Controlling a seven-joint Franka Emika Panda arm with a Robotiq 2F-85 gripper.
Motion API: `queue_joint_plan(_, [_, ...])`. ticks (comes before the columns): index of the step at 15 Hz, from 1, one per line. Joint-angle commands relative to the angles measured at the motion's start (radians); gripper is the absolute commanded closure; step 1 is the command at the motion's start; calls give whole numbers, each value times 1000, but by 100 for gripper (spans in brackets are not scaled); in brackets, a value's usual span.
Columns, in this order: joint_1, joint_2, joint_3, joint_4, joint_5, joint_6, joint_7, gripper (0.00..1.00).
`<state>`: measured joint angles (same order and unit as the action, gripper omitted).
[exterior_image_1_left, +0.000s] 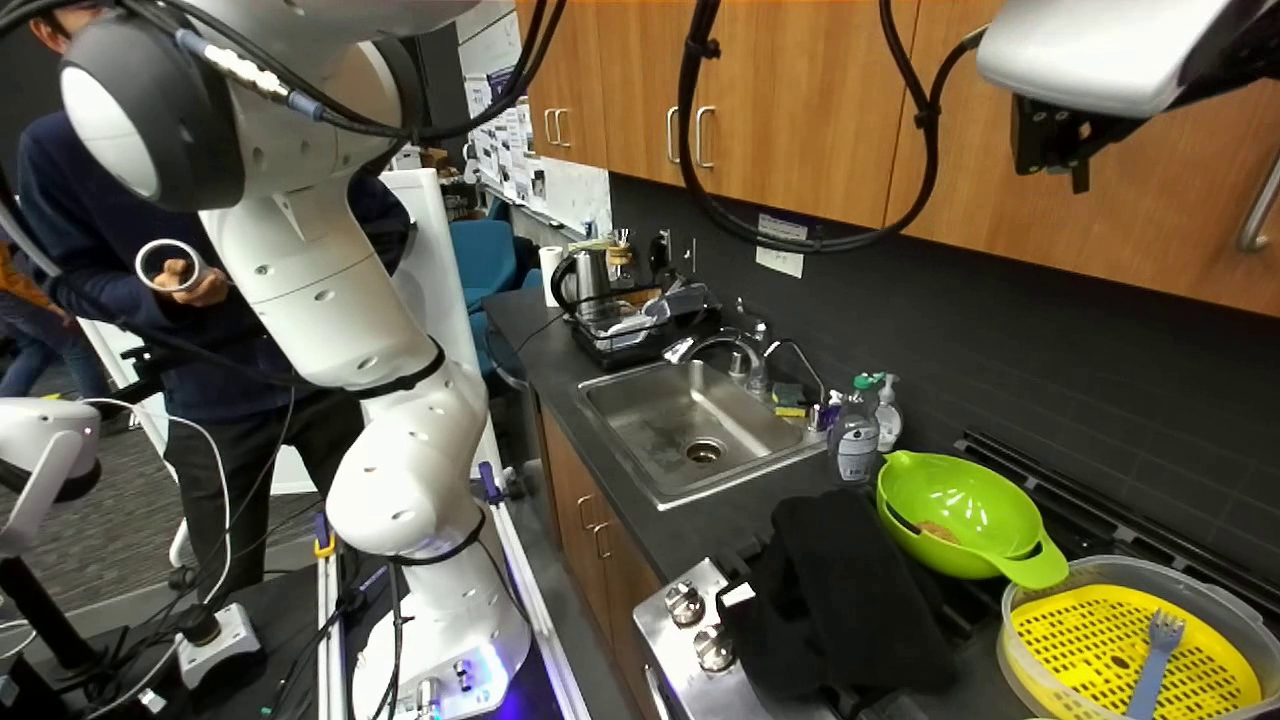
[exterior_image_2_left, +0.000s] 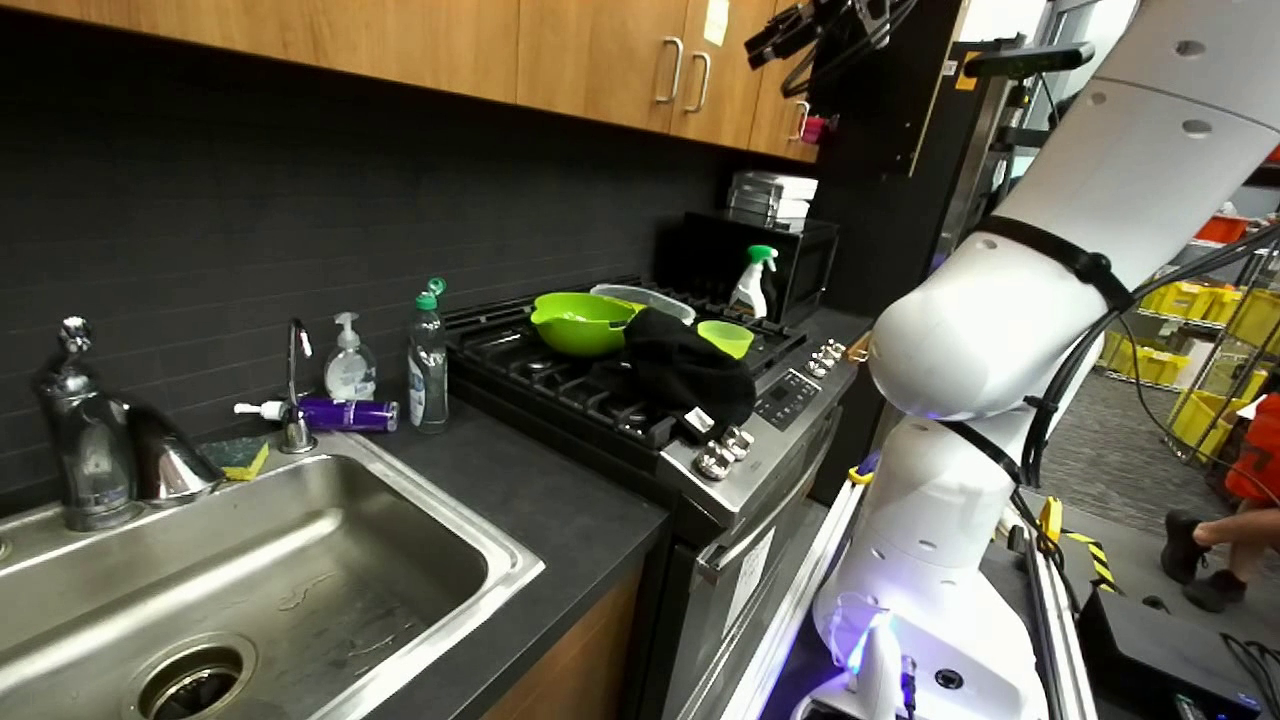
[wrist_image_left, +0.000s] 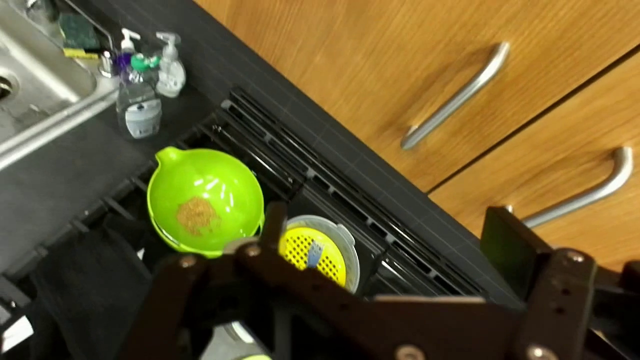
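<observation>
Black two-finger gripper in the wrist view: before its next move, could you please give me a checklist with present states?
1. Black two-finger gripper: open, no held thing visible: ok.
2. Gap from it to the curved silver handles of the wooden cabinet doors: cannot tell.
3. Round lime-green plastic bowl upright on the black and silver stove, brown contents inside: ok.
4. Blue fork lying on the round yellow perforated insert: ok.
5. Stove free of fabric: not ok, black cloth lies over part.
6. Gap between white robot arm and person in dark blue behind it: cannot tell.
</observation>
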<state>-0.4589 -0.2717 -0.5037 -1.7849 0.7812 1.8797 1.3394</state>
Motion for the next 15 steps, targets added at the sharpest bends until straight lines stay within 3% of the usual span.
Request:
queue_joint_plan(1, [9, 24, -19, -10, 141, -40, 82, 0])
queue_joint_plan(9, [-18, 77, -43, -63, 402, -83, 231, 0])
queue_joint_plan(14, [-45, 118, -84, -47, 483, -74, 285, 0])
queue_joint_plan(15, [-40, 103, -71, -68, 452, -63, 255, 0])
